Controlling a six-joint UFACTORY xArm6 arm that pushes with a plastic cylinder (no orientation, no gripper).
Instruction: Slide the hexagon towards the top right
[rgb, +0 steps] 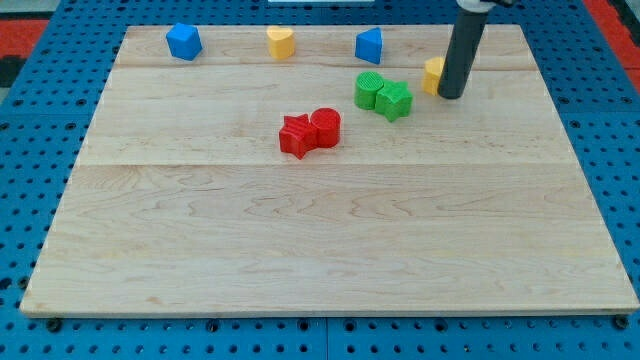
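A yellow block (433, 74), probably the hexagon, sits near the view's top right, partly hidden behind my rod. My tip (450, 96) rests on the board just to the right of it, touching or nearly touching it. To its left are a green cylinder (368, 89) and a green star (394, 100), side by side.
A red star (296, 136) and a red cylinder (325, 126) touch near the board's middle. Along the top edge stand a blue block (184, 41), a yellow heart-like block (281, 42) and a blue triangular block (369, 45). The wooden board (320, 240) lies on a blue pegboard.
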